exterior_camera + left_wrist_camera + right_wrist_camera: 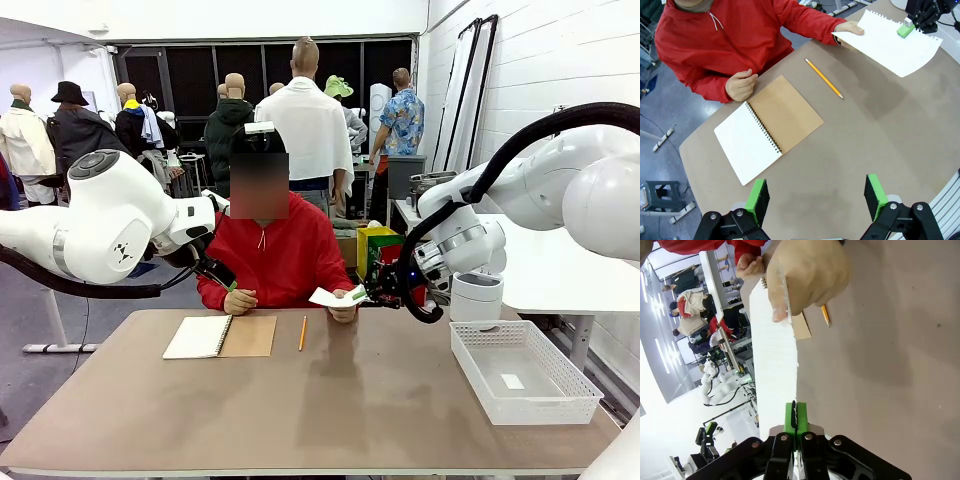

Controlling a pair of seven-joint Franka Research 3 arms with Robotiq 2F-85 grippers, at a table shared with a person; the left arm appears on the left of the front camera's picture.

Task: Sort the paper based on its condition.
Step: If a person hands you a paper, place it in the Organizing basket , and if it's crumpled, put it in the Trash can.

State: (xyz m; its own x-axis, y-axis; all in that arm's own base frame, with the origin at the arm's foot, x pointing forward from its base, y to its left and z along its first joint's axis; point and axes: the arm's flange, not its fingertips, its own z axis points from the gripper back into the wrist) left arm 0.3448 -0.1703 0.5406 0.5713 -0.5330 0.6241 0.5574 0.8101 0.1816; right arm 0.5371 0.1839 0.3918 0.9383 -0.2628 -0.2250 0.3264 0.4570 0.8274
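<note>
Front and wrist views of a shared work surface. The table was a brown, matt top with rounded corners, bare over most of its near half. A white brick wall closed the room on the right, dark window panes ran along the back, and the floor was grey. A person in a red hooded top sat at the far side.

On the table lay an open notebook, its brown cover folded out to the right of a blank page, and just beside it a yellow pencil, lying apart from the notebook with its tip toward the robot. A white mesh tray stood at the robot's right edge, with a small white slip on its floor.

The paper, one smooth sheet, was held nearly flat above the far part of the table, casting a shadow on it. Its long axis ran from the person's hand at one short end toward the robot's side of the table. Its ragged, torn-out long edge faced the right gripper, whose green pads were clamped on that edge.

The left gripper hung over bare table near the notebook, jaws spread wide with nothing between them. The person's other hand rested as a loose fist by the notebook.
</note>
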